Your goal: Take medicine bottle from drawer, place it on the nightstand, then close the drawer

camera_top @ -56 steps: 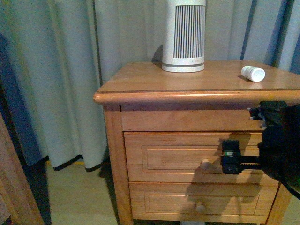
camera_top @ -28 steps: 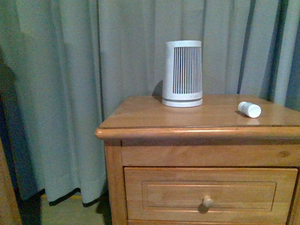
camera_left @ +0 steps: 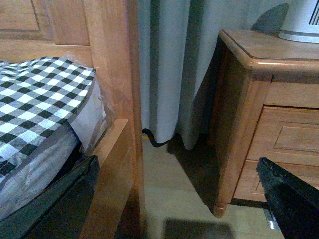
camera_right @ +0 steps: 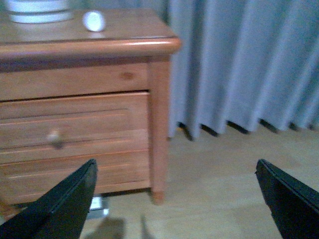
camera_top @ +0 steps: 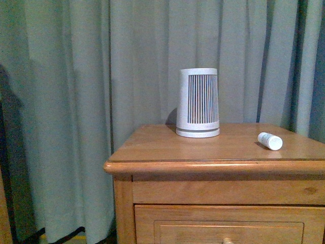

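The small white medicine bottle (camera_top: 269, 141) lies on its side on the nightstand (camera_top: 152, 150) top, towards the right. It also shows in the right wrist view (camera_right: 93, 21). The upper drawer (camera_top: 223, 223) is shut flush with the cabinet front, and it shows in the right wrist view (camera_right: 75, 124) with its round knob (camera_right: 54, 138). My left gripper (camera_left: 179, 204) is open and empty, low over the floor between the bed and the nightstand (camera_left: 259, 79). My right gripper (camera_right: 177, 199) is open and empty, low over the floor to the right of the nightstand (camera_right: 159, 99). Neither arm shows in the front view.
A tall white-grey slatted cylinder (camera_top: 198, 102) stands at the back of the nightstand top. Grey curtains (camera_top: 76, 91) hang behind. A wooden bed frame (camera_left: 112, 74) with a checked cover (camera_left: 35, 94) stands left of the nightstand. A dark gap shows under the curtains.
The front view has risen, so the nightstand top sits lower in the picture. The right gripper, in front of the drawers a second ago, has left that view. The bottle has stayed put.
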Robot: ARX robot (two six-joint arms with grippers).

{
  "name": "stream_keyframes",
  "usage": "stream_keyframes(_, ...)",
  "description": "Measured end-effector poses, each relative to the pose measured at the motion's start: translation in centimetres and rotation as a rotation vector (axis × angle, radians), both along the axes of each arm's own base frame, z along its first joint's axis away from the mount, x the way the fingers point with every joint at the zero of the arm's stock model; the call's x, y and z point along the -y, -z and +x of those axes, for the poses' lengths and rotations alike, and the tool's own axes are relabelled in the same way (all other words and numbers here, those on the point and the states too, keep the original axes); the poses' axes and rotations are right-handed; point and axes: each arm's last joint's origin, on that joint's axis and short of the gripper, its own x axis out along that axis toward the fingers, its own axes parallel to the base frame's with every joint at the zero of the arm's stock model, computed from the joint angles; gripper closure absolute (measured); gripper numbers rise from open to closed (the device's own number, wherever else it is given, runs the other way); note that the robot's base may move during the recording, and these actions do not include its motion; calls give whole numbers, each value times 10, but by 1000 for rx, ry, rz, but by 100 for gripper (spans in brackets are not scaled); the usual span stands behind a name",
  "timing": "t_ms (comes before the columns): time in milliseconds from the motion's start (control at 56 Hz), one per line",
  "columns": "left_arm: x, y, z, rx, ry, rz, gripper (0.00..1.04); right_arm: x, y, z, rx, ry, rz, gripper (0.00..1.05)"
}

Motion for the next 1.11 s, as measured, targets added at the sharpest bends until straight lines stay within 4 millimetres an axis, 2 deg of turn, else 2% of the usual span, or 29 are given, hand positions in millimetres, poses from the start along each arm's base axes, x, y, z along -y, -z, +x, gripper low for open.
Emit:
stream_keyframes(107, 0, 0, 0, 0, 1, 0, 7, 3, -5, -1, 52, -161, -9, 32)
stream_keyframes(161, 0, 0, 0, 0, 0, 0, 7, 2, -5, -1, 52, -189, -14, 41)
stream_keyframes(500, 0, 0, 0, 0, 0, 0, 7, 3, -5, -1, 51, -188, -26, 101)
stream_keyframes(517, 0, 0, 0, 0, 0, 0, 7, 3, -5, -1, 51, -188, -29, 102)
stream_keyframes(660, 0, 0, 0, 0, 0, 0, 7, 3, -5, -1, 51, -187, -29, 100)
stream_keyframes(874, 0, 0, 0, 0, 0, 0, 7, 3, -5, -1, 51, -188, -29, 62)
stream_keyframes(963, 0, 0, 0, 0, 0, 0, 7, 3, -5, -1, 51, -187, -29, 40)
stream_keyframes(1106, 0, 0, 0, 0, 0, 0, 7, 3, -5, -1, 51, -187, -29, 13)
